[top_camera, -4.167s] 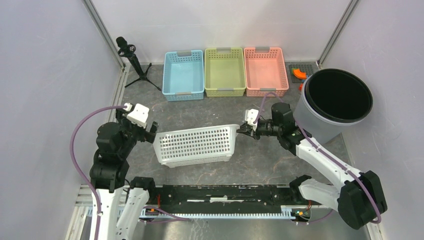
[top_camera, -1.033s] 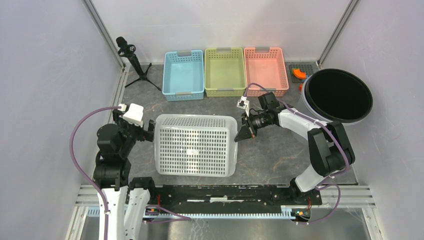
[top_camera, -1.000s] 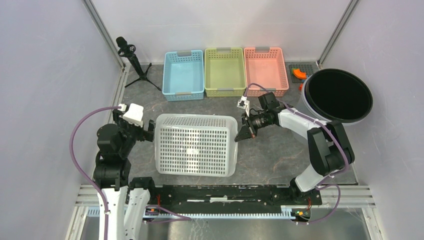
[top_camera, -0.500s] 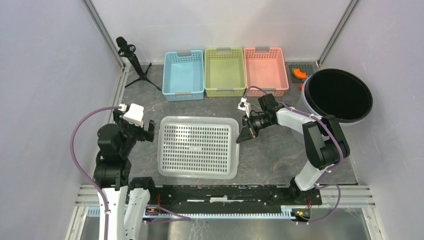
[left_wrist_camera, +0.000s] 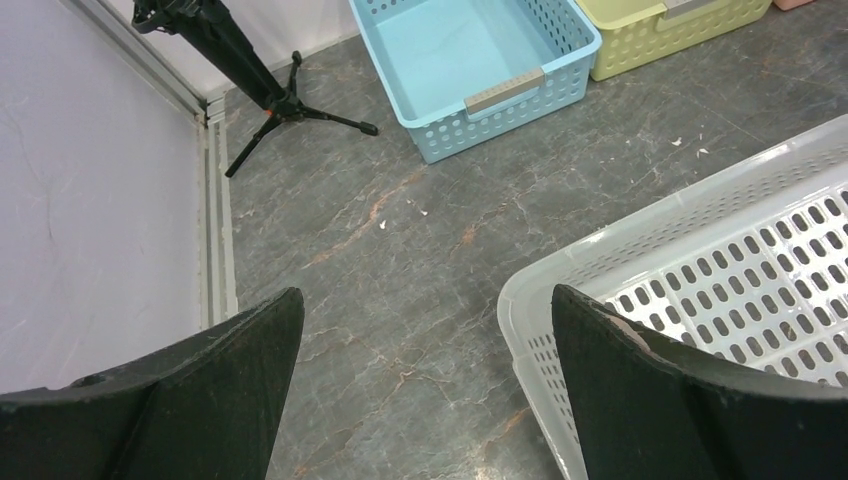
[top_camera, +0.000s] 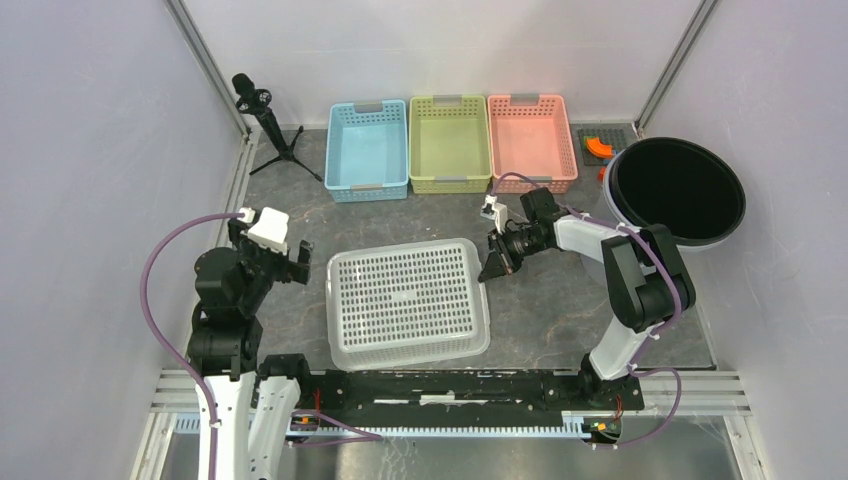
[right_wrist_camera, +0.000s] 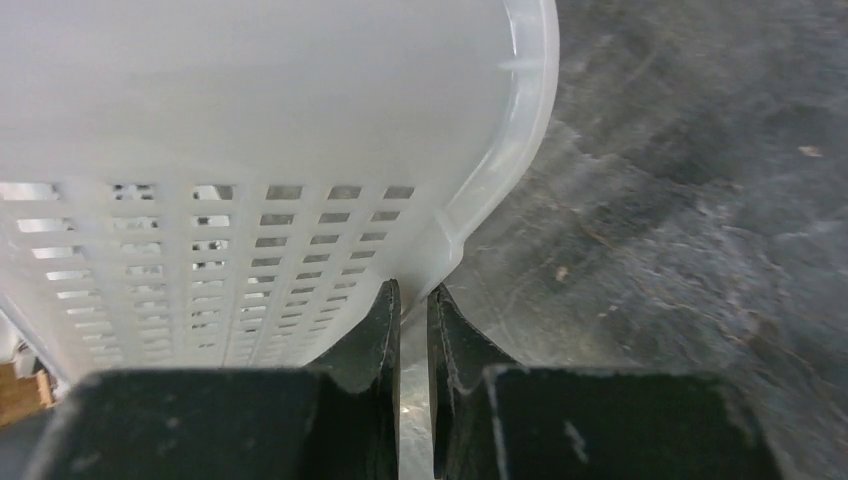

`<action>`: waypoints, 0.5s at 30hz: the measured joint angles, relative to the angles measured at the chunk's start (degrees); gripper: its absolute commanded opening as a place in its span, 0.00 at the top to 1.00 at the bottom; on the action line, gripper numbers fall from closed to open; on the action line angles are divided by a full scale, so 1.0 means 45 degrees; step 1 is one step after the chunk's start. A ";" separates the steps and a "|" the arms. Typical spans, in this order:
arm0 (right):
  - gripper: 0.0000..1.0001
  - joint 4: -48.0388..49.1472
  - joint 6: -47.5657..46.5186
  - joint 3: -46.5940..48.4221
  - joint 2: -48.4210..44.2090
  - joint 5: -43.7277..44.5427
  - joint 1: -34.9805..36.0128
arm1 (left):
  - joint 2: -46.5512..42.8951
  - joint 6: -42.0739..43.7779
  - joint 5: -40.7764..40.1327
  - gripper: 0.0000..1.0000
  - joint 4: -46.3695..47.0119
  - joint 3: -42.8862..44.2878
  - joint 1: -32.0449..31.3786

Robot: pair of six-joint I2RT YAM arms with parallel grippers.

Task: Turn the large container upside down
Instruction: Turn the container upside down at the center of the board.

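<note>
Containers: at the far side of the counter (top_camera: 560, 300) we note three small baskets in a row: blue basket (top_camera: 368, 150), green basket (top_camera: 450, 143), pink basket (top_camera: 531, 142). All three stand rim up with bare floors showing. At far right is a round black bin (top_camera: 680, 140); its inside is too dark for us to read.

Task item: the large container (top_camera: 408, 305), white and perforated, lies base up and rim down, tilted with its far side still raised off the counter, between the two arms, just ahead of their bases. Its long axis runs left to right, slightly skewed, with the right end a little farther from the bases.

Right claw (top_camera: 490, 270): at the container's far right corner. In the wrist view the jaws are parted by only a narrow slit, and we see nothing between them. The corner of the rim flange sits right at the fingertips (right_wrist_camera: 388, 300); we cannot tell whether it touches them.

Left claw (top_camera: 301, 262): jaws spread wide and holding nothing. It is just left of the container's left end and apart from it, and the far left corner shows by the right finger.
</note>
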 measured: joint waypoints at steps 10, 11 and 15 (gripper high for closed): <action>0.72 0.1117 -0.0034 -0.0345 0.0000 0.1549 -0.0403 | 0.0000 0.0005 0.0797 0.00 -0.0010 -0.0044 0.0010; 0.72 0.1209 -0.0039 -0.0374 -0.0015 0.1632 -0.0408 | 0.0000 0.0005 0.0845 0.00 -0.0019 -0.0053 0.0010; 0.65 0.1491 -0.0078 -0.0505 -0.0311 0.1826 -0.0413 | 0.0000 0.0005 0.1005 0.00 -0.0087 -0.0092 0.0010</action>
